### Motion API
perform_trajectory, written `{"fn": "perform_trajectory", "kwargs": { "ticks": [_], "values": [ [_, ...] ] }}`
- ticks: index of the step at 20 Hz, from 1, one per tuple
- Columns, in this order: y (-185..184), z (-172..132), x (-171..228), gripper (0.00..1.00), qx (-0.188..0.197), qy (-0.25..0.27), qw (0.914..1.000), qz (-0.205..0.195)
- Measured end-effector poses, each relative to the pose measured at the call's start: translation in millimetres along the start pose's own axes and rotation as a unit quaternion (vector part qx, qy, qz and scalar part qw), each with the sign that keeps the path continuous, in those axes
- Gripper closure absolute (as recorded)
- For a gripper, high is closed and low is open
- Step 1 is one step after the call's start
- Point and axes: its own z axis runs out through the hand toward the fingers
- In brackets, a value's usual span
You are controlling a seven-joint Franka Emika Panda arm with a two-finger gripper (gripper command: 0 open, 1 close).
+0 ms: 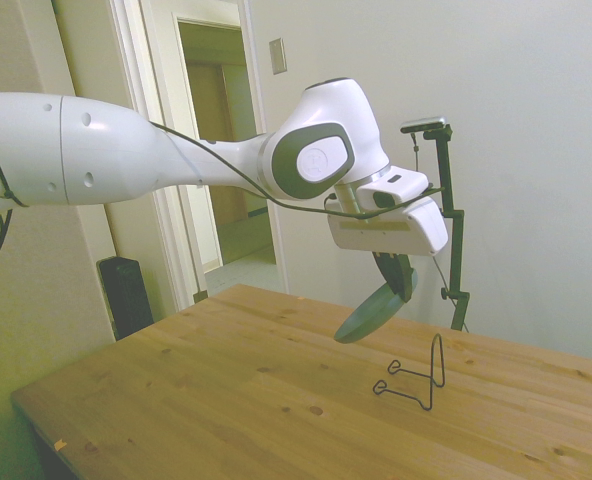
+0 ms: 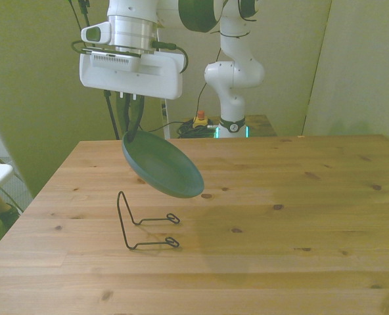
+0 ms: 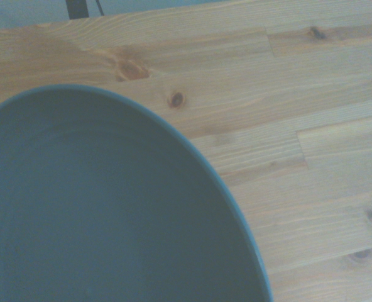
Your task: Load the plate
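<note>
In the carrying step, we see the gripper (image 2: pixel 130 125) clamped on the rim of the tilted grey-green plate (image 2: pixel 163 164), held in the air above the wire stand (image 2: pixel 144 226) at lower centre; next, lowering it into the stand.

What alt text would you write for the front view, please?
The gripper holds a grey-green plate by its rim, tilted, in the air above a wooden table. A thin black wire stand sits on the table just below.
</note>
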Motion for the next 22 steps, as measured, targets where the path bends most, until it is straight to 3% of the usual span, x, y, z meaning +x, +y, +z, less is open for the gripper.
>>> {"fn": "perform_trajectory", "kwargs": {
  "ticks": [11,22],
  "values": [
    [-6,6,17,1.0,-0.059,0.099,0.9927,0.036],
    [-27,28,6,1.0,-0.107,0.145,0.9835,0.014]
  ]
}}
